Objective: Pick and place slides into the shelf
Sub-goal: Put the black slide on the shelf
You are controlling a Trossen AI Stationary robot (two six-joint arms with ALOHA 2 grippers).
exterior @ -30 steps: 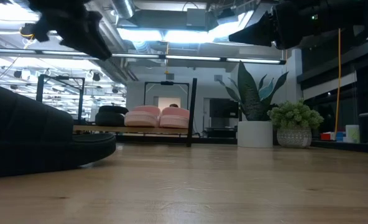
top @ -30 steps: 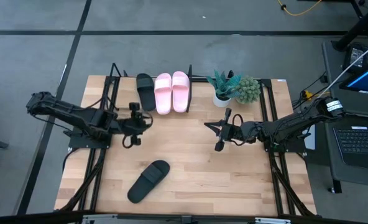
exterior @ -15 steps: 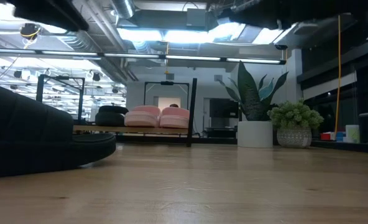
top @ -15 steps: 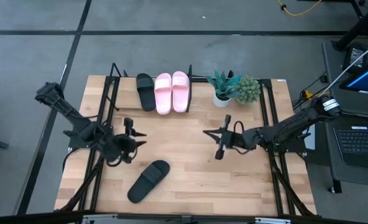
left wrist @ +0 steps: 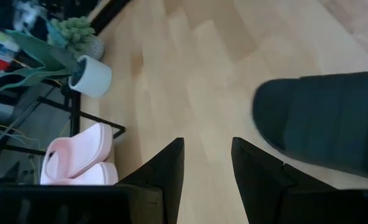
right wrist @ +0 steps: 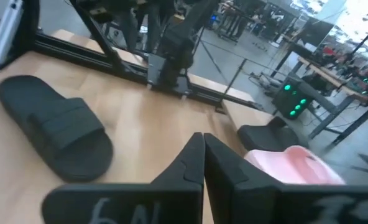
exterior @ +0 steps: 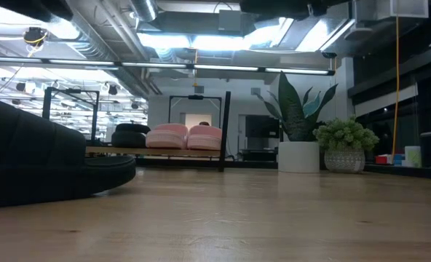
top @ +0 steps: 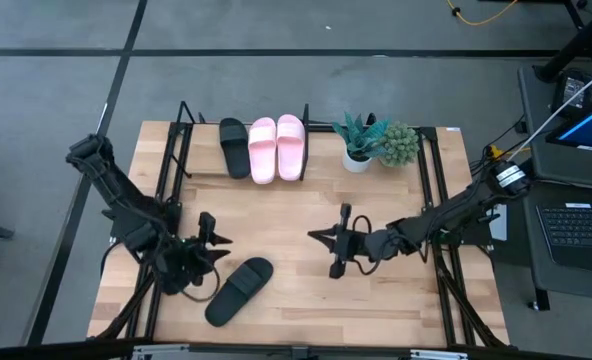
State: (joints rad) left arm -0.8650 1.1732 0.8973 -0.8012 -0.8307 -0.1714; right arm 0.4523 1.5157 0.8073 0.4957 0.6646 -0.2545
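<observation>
Loose black slide [top: 239,290] lies at the table's near-left, strap up; the other black slide [top: 234,146] and two pink slides [top: 277,147] already sit in the shelf [top: 184,128]. Left gripper [top: 212,252] hovers just beside it, fingers slightly parted, holding nothing; right gripper [top: 336,250] mid-table, fingers closed, empty. Risk: narrow opening may bump or push the slide off instead of straddling the strap.

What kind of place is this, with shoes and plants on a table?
Probably a robotics lab or workshop, not a home. Two robot arms work at a wooden table, a laptop sits beside it, and exposed ceiling pipes and more framed workstations fill the big hall behind.
</observation>
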